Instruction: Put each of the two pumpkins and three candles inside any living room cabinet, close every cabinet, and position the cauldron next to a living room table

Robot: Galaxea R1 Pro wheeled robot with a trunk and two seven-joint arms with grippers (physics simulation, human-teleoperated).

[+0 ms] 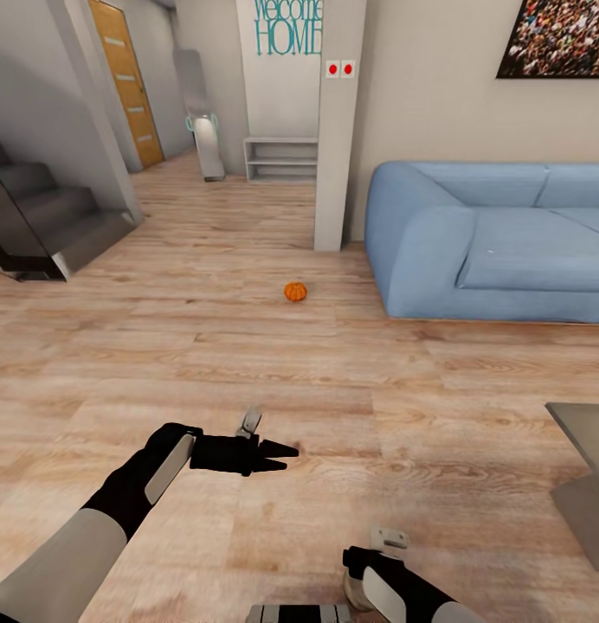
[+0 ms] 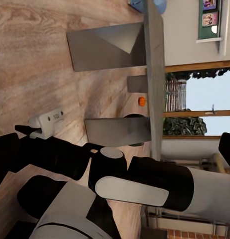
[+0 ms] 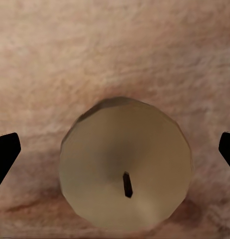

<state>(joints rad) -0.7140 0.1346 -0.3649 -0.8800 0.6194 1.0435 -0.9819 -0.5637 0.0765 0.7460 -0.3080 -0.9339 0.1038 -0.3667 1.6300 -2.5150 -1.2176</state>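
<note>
Cream wax candle (image 3: 125,178), one, upright on wood floor (image 1: 351,407), between spread right gripper (image 3: 115,149) fingertips, untouched.
One orange ribbed pumpkin (image 1: 295,292) by sofa; left gripper (image 1: 280,457) tips spread wide apart, empty.

One small round ribbed orange pumpkin (image 1: 295,292) on the plank floor; a second orange pumpkin (image 2: 141,101) beyond the grey low surface (image 2: 153,74). One stubby cream-white cylindrical candle (image 3: 125,178) with a dark wick. One blue upholstered sofa (image 1: 499,247). Two robot arms.
</note>
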